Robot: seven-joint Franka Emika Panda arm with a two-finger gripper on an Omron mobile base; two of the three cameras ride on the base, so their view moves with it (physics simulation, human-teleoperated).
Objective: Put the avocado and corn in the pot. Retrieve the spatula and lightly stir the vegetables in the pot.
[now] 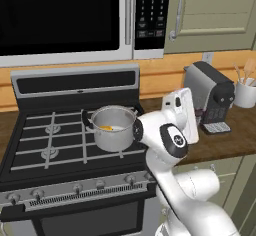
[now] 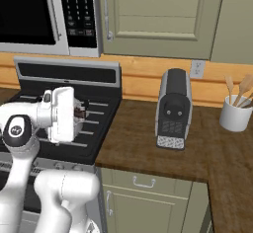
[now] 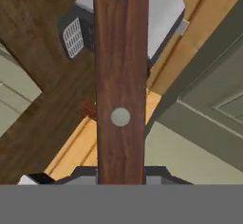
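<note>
The steel pot (image 1: 114, 128) stands on the stove's front right burner, and a yellow piece of the corn (image 1: 105, 128) shows inside it. The avocado is hidden. My gripper (image 1: 199, 114) is raised to the right of the pot, over the counter's edge, and points toward the coffee machine. It is shut on the spatula (image 3: 121, 76), whose brown riveted handle runs up the middle of the hand view between the fingertips (image 3: 85, 174). From the right base view the gripper (image 2: 82, 112) holds a dark stub of the spatula (image 2: 78, 112), and the hand hides the pot.
A grey coffee machine (image 1: 212, 97) (image 2: 173, 107) sits on the wooden counter just beyond the hand. A white cup of pale wooden utensils (image 1: 245, 92) (image 2: 236, 112) stands at the far right. The microwave (image 1: 65, 20) hangs over the stove (image 1: 50, 145).
</note>
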